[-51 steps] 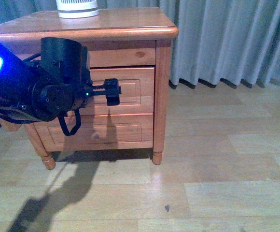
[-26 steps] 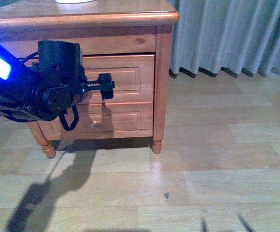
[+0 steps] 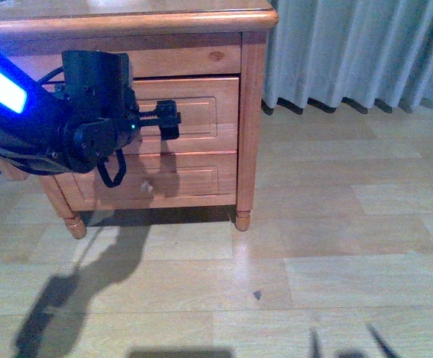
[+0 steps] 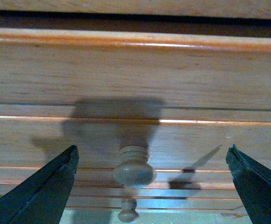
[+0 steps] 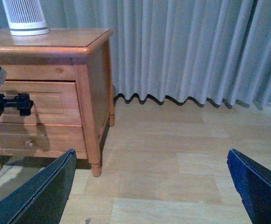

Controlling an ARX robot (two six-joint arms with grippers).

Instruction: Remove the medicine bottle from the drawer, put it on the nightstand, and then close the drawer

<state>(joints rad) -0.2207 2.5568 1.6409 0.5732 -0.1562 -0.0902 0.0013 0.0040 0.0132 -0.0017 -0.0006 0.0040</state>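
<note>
The reddish-brown nightstand (image 3: 252,89) stands at the upper left. Its upper drawer (image 3: 201,112) sits flush in the frame. My left gripper (image 3: 169,119) is open right in front of that drawer. In the left wrist view the drawer's round knob (image 4: 134,171) lies between the spread fingers (image 4: 42,191), slightly off centre and untouched. The left gripper (image 4: 153,149) holds nothing. My right gripper (image 5: 152,154) hangs open over bare floor, well to the right of the nightstand (image 5: 86,84); only its tips (image 3: 377,343) show in the front view. The medicine bottle is hidden.
A white ribbed device (image 5: 25,18) stands on the nightstand top. The lower drawer has its own small knob (image 3: 148,188). Grey curtains (image 3: 351,52) hang behind, to the right. Wooden floor (image 3: 313,246) stretches in front and to the right.
The nightstand has slid upward in the front view, so much of its top and nearly all of the white device have left the frame. The left gripper stays at the upper drawer. The right fingertips now show at the bottom.
</note>
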